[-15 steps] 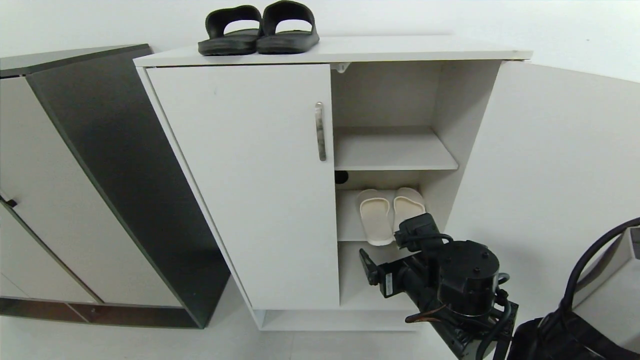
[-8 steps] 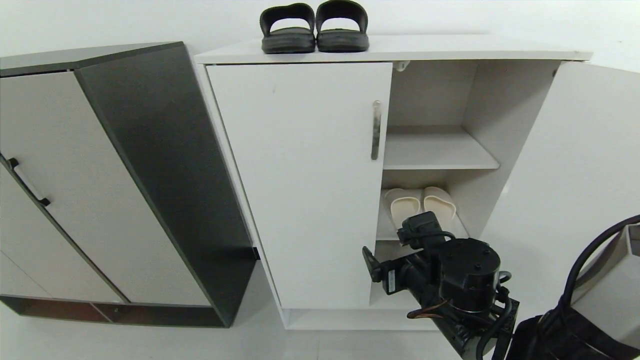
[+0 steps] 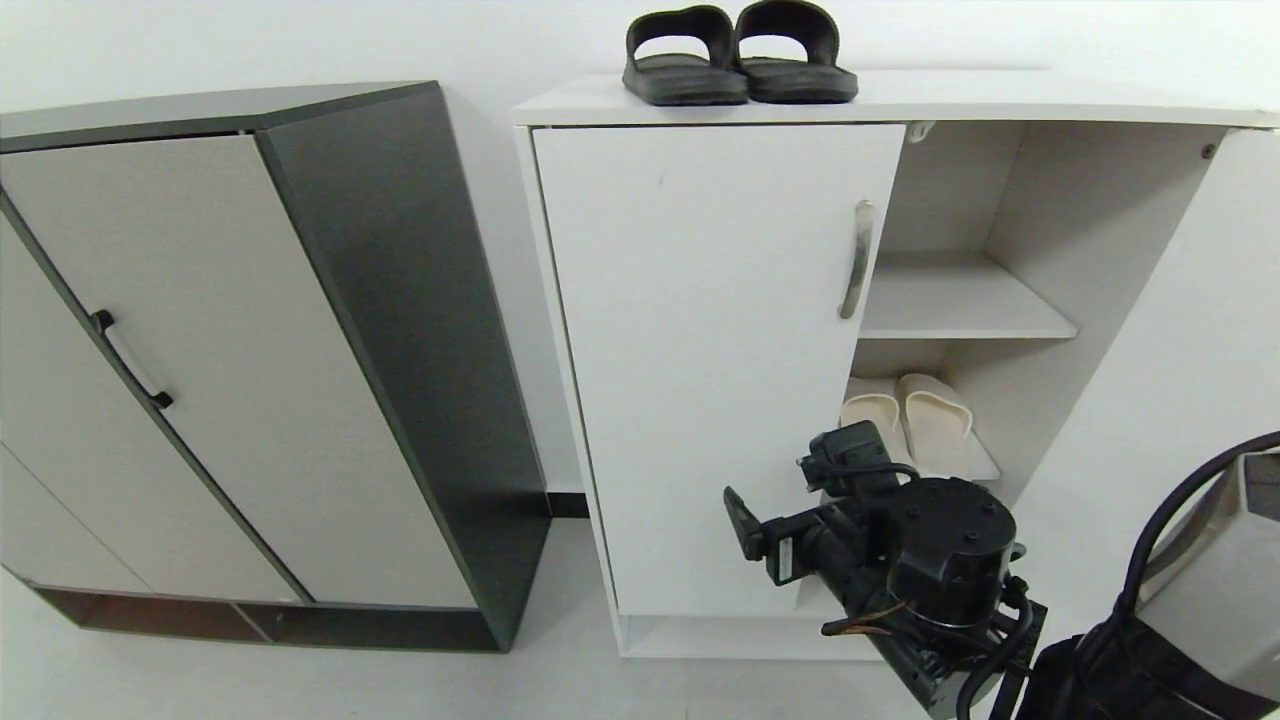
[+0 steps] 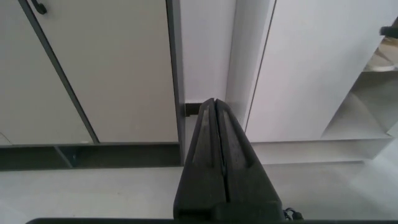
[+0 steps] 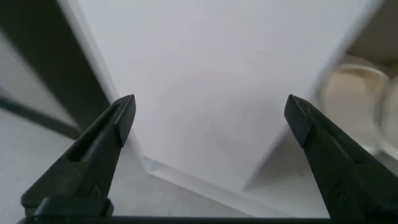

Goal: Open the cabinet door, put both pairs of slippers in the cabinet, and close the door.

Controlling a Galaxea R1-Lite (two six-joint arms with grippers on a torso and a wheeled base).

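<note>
A pair of black slippers [image 3: 740,55] stands on top of the white cabinet [image 3: 1000,95]. Its left door [image 3: 710,350] is closed and its right door [image 3: 1150,400] hangs wide open. A pair of cream slippers [image 3: 920,415] lies on the lower shelf inside, seen also as cream slippers [image 5: 357,87] past the closed door's edge. My right gripper [image 5: 211,112] is open with nothing between its fingers, held low in front of the closed door [image 5: 217,93]. My left gripper [image 4: 214,106] is shut on nothing, low down and facing the gap between the two cabinets.
A dark grey cabinet [image 3: 300,350] with a pale door and black handle [image 3: 130,360] stands left of the white one. An upper shelf [image 3: 960,300] inside the white cabinet is bare. A black cable and robot housing [image 3: 1150,640] sit at the lower right. Pale floor runs in front.
The whole head view has shifted, so the camera moved leftward; both cabinets now sit farther right in the picture. My right arm keeps its pose. The slippers and doors have not moved.
</note>
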